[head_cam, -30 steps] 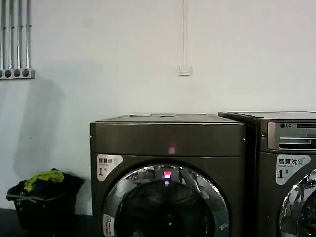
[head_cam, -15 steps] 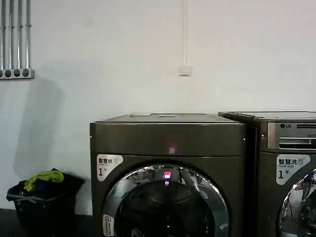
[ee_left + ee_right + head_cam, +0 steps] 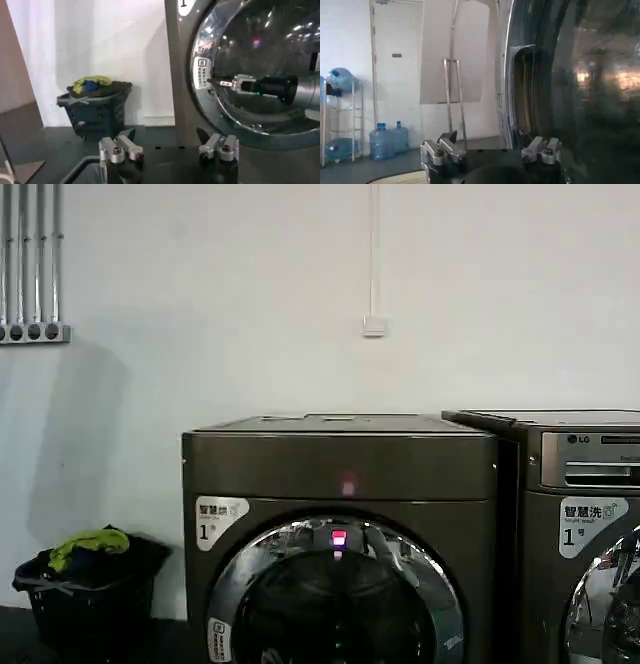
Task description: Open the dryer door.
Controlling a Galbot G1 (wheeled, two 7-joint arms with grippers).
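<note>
Facing the robot, the dryer stands left of the LG-marked machine, its dryer door shut. Rigid and hinged, the door likely swings heavily; the recess at its rim looks the place to pull. Wide polished chrome rings dark glass. The right gripper hangs open beside that rim, empty; the left gripper, open and empty, hangs near the door.

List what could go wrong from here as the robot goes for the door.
1. The right gripper is open close to the chrome rim of the dryer door. Its fingers could slide off the smooth curved metal instead of catching the recess at the edge.
2. The left gripper hangs open, low in front of the dryer. The swinging door might strike it.
</note>
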